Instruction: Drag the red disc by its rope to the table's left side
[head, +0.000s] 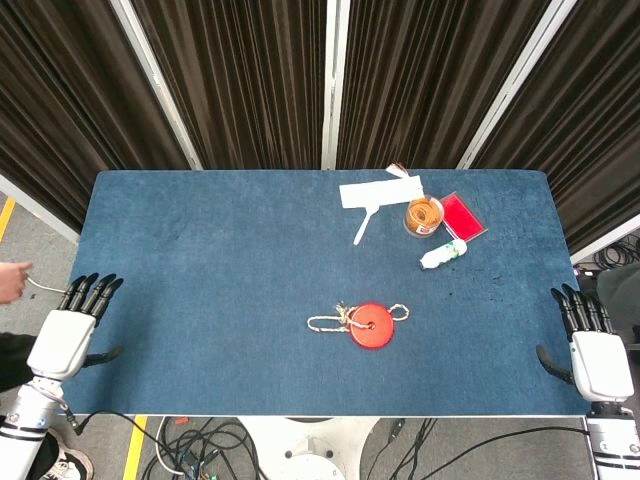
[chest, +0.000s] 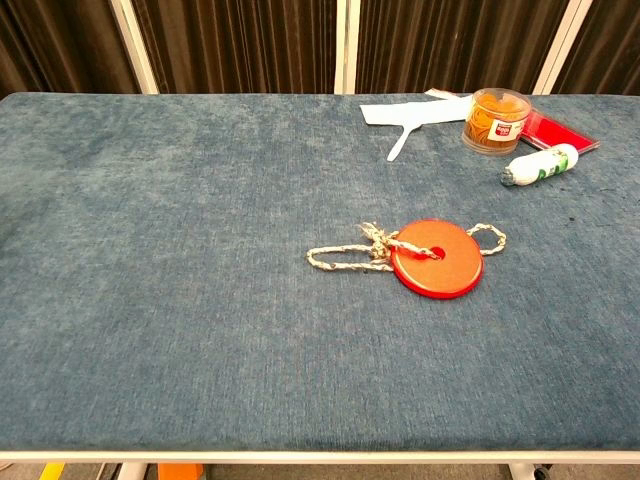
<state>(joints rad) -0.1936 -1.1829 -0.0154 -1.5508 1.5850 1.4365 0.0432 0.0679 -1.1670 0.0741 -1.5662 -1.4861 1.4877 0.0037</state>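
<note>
Head view shows the flat red round disc (head: 371, 325) lying on the blue cloth table (head: 200, 260), a bit right of the middle and nearer the front edge than the back edge. A thin pale twisted rope (head: 330, 322) goes through the hole in the middle of the disc. One long loop lies flat on the cloth to the left of the disc, and a small loop pokes out on its right side.

The left hand (head: 72, 326) rests at the front left corner of the table, with its fingers straight and a little apart, holding nothing. The right hand (head: 592, 345) rests at the front right corner the same way, holding nothing too. Both hands are far from the disc.

The disc looks hard and smooth, and most likely light. It should slide over the cloth, though the fuzzy cloth may slow it a little. The rope is soft and floppy, so it cannot push; it can only pull. The best place to grab looks like the far left end of the long loop, since that end points toward the left side. A slow pull should keep the rope tight.
</note>
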